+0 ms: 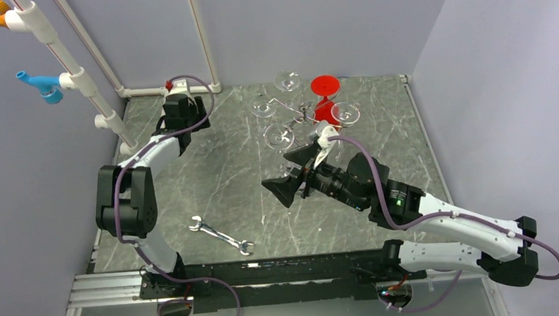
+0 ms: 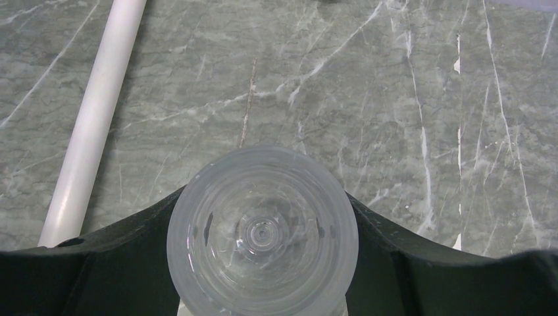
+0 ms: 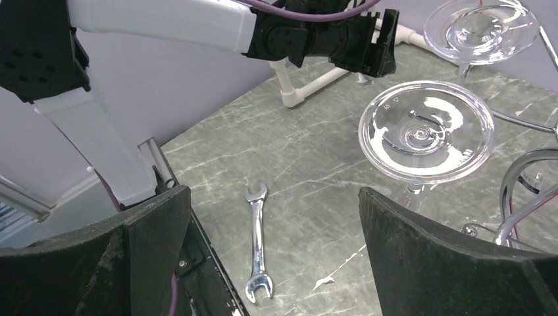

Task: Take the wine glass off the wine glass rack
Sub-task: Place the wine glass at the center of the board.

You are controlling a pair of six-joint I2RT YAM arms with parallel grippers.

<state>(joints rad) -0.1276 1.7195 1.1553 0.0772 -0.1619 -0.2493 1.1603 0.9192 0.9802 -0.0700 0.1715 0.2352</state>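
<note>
Wine glass rack (image 1: 305,114): chrome wire, clear glasses and one red glass (image 1: 324,87) hung foot-up from its curled arms. Right gripper (image 3: 271,195): fingers (image 3: 447,257) wide apart, nothing between them; wrench (image 3: 256,243) flat on the table below the gap; nearest hanging wine glass (image 3: 426,128) ahead of the fingertips and off beyond the right-hand finger, not yet between the two; foot uppermost, stem dropping straight down, long axis upright; a curl of rack wire just beside that same finger. Left gripper (image 2: 263,196): clamped, by the look of it, on a clear glass (image 2: 262,230) seen end-on, both fingers touching its sides; rack well apart from these fingers, away across the table. Judged: right arm far the nearer to the rack; a shift toward the right-hand finger's side wanted to bring the upright stem into the gap, clear of the wire.
</note>
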